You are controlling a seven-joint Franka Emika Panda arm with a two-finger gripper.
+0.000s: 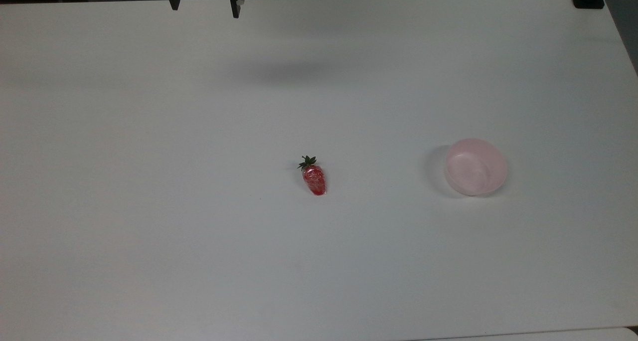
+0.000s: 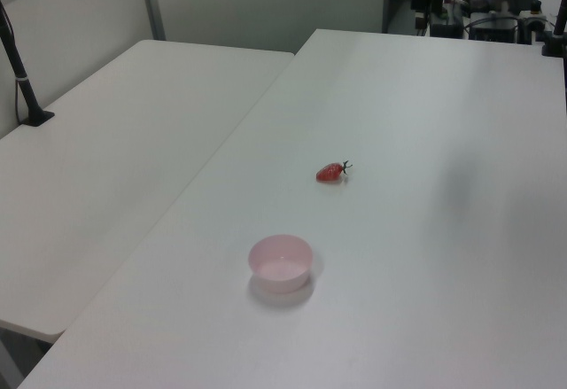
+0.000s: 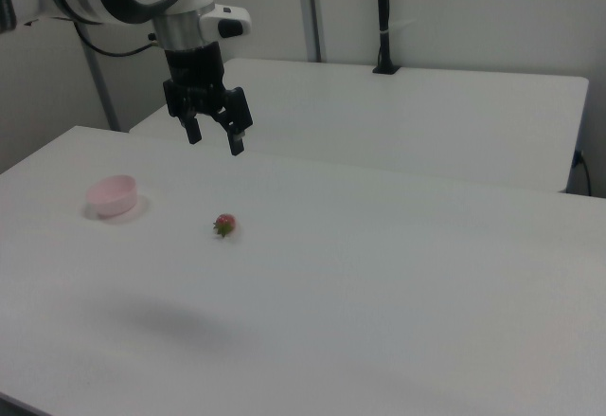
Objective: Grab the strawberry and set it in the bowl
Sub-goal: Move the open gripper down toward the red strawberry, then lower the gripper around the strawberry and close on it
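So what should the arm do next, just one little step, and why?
Probably bring the end effector over the strawberry and start lowering. Its fingers are open with nothing between them, it hangs high above the table, and the strawberry lies on its side apart from the bowl.

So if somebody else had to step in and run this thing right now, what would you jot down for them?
Pincer: open, holding nothing, up in the air above the table.
Strawberry: lying on its side on the table, untouched.
Bowl: upright and empty, off to the top view's right of the strawberry, well apart from it.
Done: nothing yet.
Left: lower onto the strawberry, grip it, carry it over and drop it in the bowl.
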